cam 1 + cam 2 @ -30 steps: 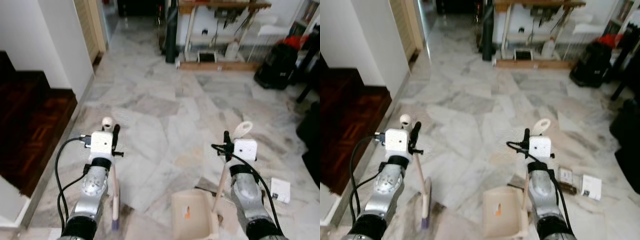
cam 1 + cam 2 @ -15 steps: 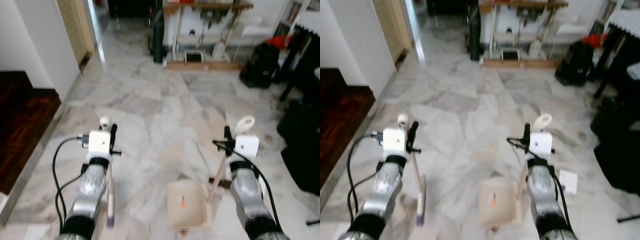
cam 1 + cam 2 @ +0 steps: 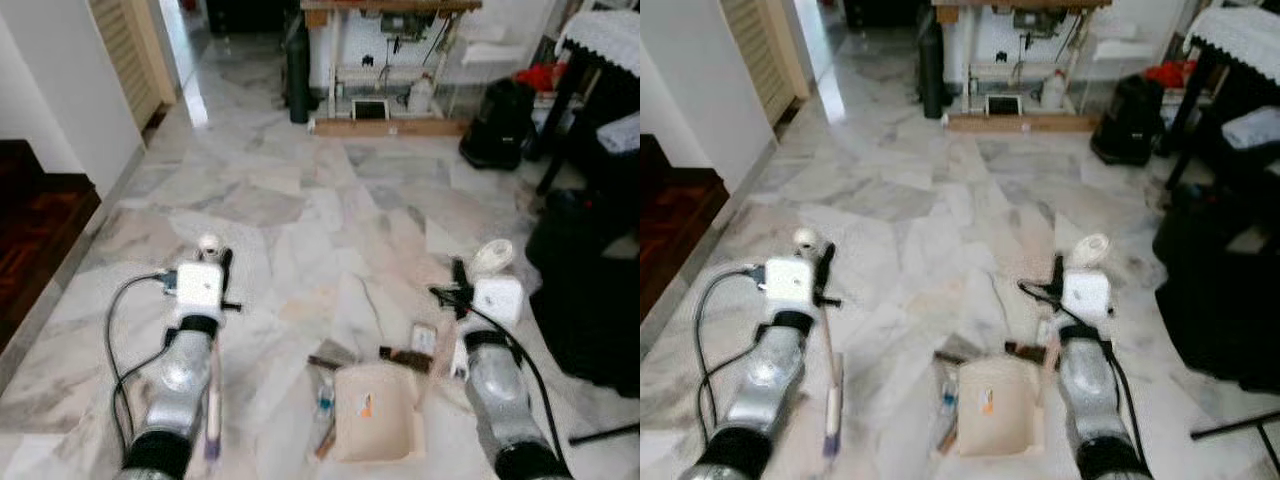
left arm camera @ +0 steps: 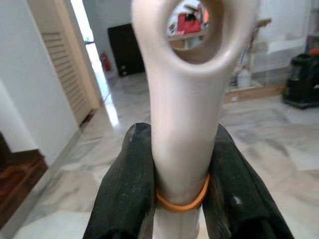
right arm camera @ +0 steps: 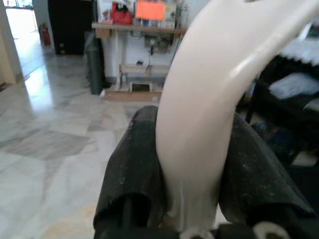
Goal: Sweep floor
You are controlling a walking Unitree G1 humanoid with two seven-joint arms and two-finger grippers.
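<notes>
My left pincer (image 4: 174,199) was clamped tight on the broom (image 3: 213,400), fingers (image 4: 127,189) squeezing the pale handle just below its hanging loop, the brush end trailing down to the marble floor (image 3: 300,220) beside my left arm. Between my arms lay the litter (image 3: 325,400), small wrappers and scraps touching the dustpan (image 3: 375,425). My right pincer (image 5: 192,199) was closed around the dustpan's upright handle near the top. Both tools looked light, stiff plastic and rather smooth, so I judged a firm hold high on each handle best, lest they twist.
</notes>
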